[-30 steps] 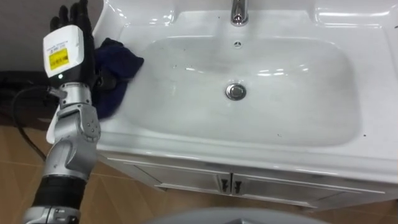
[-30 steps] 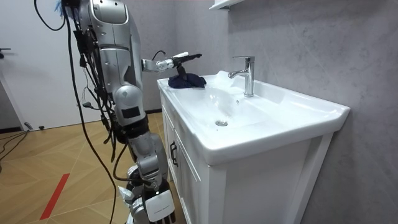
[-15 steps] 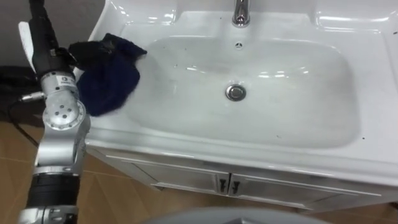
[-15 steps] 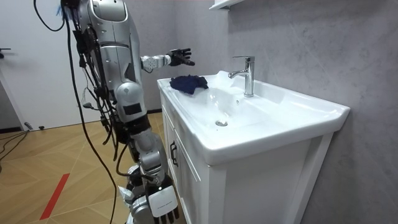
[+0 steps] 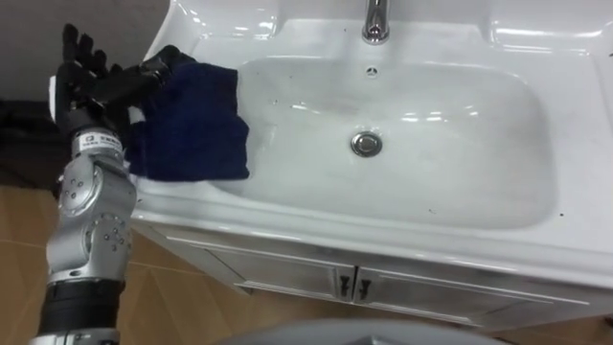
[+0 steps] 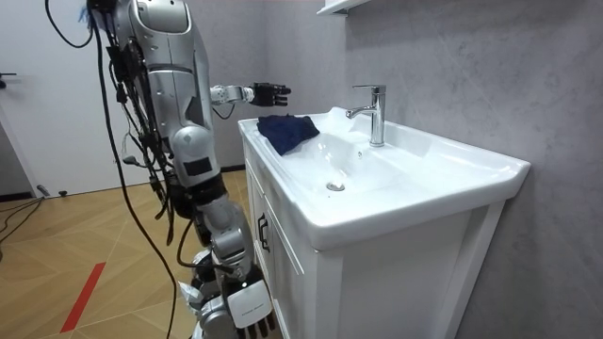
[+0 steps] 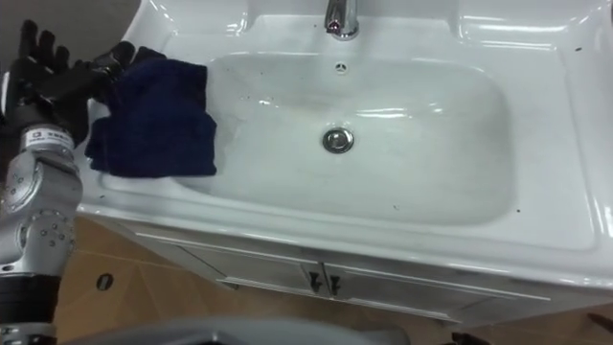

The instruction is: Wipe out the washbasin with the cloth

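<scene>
Navy cloth point(image 5: 192, 125) on basin point(image 5: 383, 244) rim, left hand point(image 5: 91, 81) just beside it

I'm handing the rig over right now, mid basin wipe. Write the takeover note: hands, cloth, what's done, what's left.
Left hand: open, raised at the left end of the white ceramic basin, beside the dark blue cloth; the room view shows it above the cloth, not gripping.
Right hand: open, hanging low at the robot's side.
Cloth: on the basin's left rim, one edge over the bowl.
Done: cloth is at the basin; wiped area cannot be told.
Left: probably draw the hand back, leaving the cloth on the rim.
</scene>
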Controlling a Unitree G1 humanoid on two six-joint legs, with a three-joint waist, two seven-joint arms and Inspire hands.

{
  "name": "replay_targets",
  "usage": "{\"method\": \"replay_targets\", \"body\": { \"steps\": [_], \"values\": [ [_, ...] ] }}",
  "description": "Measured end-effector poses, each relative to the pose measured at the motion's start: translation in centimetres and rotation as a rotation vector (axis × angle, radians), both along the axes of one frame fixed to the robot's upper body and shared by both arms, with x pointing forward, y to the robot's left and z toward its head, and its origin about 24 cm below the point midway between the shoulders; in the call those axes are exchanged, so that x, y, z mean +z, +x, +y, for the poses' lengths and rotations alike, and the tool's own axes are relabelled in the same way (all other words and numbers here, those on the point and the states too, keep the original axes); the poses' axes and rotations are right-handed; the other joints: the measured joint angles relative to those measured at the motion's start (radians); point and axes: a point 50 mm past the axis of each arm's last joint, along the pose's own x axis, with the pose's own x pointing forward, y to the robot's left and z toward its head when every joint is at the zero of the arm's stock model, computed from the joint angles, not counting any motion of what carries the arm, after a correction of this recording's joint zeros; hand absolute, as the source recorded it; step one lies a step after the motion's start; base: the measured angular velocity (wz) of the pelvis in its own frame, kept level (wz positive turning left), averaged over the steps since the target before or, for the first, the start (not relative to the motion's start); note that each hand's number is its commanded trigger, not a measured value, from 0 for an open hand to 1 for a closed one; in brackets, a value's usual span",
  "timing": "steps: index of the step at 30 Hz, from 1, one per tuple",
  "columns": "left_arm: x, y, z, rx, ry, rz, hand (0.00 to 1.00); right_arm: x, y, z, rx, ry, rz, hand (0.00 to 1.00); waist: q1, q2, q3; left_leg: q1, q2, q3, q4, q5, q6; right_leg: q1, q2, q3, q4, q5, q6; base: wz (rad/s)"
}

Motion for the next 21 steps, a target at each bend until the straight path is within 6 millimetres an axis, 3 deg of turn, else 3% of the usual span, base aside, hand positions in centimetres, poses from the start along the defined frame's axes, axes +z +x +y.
{"method": "replay_targets", "body": {
  "steps": [6, 12, 17, 21],
  "values": [
    [0.7, -0.5, 2.1, 0.106, 0.060, -0.007, 0.00, 0.0, -0.2, -0.1, -0.005, -0.005, -0.010, 0.00, 0.020, 0.006, -0.0004, -0.002, 0.000, -0.001, -0.002, 0.000, 0.000, -0.003, 0.000, -0.003, -0.004, -0.001, -0.001, 0.01],
    [2.2, -1.8, 4.8, 0.365, 0.344, 0.037, 0.00, 0.1, -0.4, -0.4, -0.022, -0.012, -0.021, 0.00, 0.034, 0.019, -0.0023, 0.000, -0.002, -0.007, -0.004, 0.000, -0.001, 0.002, -0.001, -0.017, -0.004, 0.000, -0.001, 0.03],
    [3.2, -3.9, 7.3, 0.605, 0.426, 0.024, 0.00, 0.2, -0.9, -0.6, -0.019, -0.013, -0.025, 0.00, 0.064, 0.024, -0.0053, -0.001, -0.004, -0.016, -0.007, 0.000, -0.001, 0.001, -0.002, -0.024, -0.003, 0.000, -0.001, 0.02],
    [2.3, -5.9, 8.5, 0.718, 0.441, 0.079, 0.00, 0.2, -1.1, -0.6, -0.010, -0.011, -0.017, 0.00, 0.089, 0.014, -0.0028, -0.007, -0.012, -0.036, -0.007, 0.000, 0.000, 0.000, -0.008, -0.038, -0.003, -0.008, 0.003, 0.12]
  ]
}}
